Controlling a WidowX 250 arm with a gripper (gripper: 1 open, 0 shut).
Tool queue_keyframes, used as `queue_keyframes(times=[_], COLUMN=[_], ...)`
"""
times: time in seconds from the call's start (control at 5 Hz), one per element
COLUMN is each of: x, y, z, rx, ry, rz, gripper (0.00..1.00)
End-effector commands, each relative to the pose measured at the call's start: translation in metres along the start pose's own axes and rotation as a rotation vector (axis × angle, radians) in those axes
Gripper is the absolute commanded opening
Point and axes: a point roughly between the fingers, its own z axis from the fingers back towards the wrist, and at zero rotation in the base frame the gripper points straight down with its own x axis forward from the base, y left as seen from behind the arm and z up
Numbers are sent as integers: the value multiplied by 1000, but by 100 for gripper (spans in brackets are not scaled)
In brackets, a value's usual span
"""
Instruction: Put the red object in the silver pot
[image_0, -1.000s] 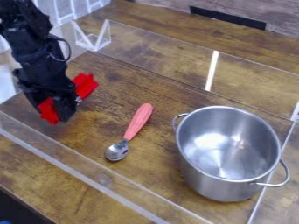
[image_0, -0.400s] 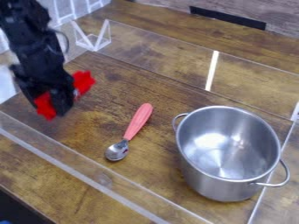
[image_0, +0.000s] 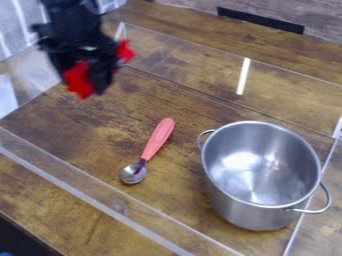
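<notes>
Honestly the sketchy bit is the gripper clamped partway shut on the red object, up over the surface's far left corner, because a loose hold could drop it short of the silver pot by the near right edge, maybe onto the spoon.

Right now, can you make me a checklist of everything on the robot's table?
Surface: brown wooden table with a clear low wall along the edges.
Job's things: red object up in the air, gripped by the tool; silver pot stands empty at the right.
Clutter: spoon with a pinkish handle lying beside the pot, not touching it.
Grippers: tool, blurred, closed on the red object.
Cables: nothing seen.
Surroundings: clear plastic stand at the back edge; the rest is too blurred to tell.
</notes>
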Motion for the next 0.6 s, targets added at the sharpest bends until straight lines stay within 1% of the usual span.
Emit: queue_keyframes(times=[0.0,0.2,0.4], x=[17,16,12], y=[-46,-95,-141], z=[20,12,11], rx=[-48,-91,-117], ry=[-73,-69,-69], rz=[-27,-59,-87], gripper=[0,0,0])
